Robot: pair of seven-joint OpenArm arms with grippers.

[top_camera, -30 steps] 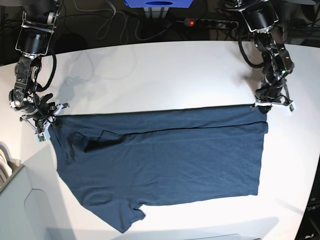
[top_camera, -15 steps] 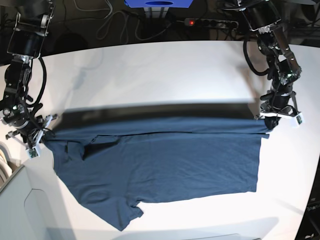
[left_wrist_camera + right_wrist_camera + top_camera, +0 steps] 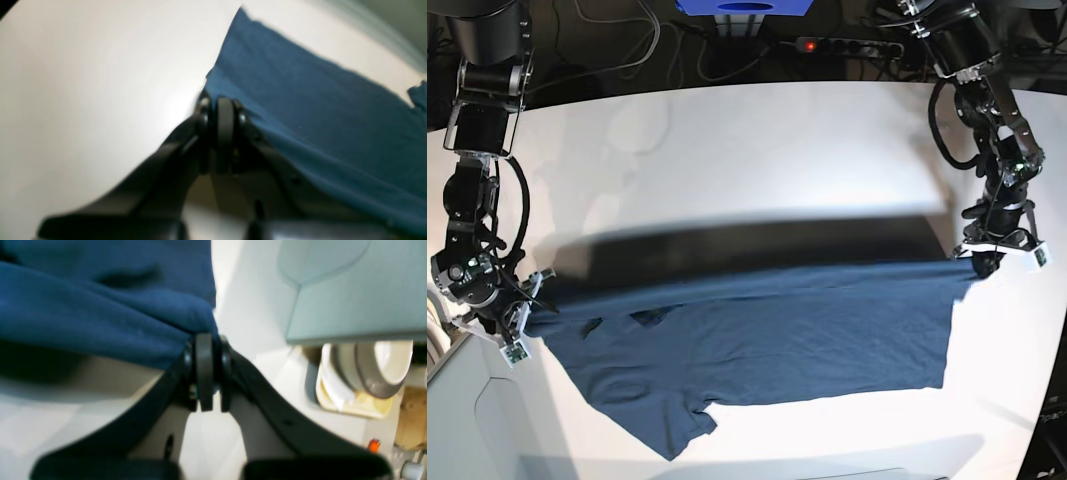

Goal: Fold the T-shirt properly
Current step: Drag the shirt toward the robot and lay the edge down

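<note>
Left tool (image 3: pixel 988 262) and right tool (image 3: pixel 524 318) clamped on T-shirt (image 3: pixel 767 330) top edge, bare table (image 3: pixel 757 150) beyond

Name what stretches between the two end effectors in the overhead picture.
In the base view, the T-shirt's lifted top edge spans the gap from the right end effector to the left end effector, each clamped on a corner, casting a shadow on the table.

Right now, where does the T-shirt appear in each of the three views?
Base: the T-shirt spans the lower middle, its top edge held up between both claws.
Left wrist: it fills the right side, running from the left claw.
Right wrist: upper left, bunched at the right claw.
Shared landmark: the white table.
</note>
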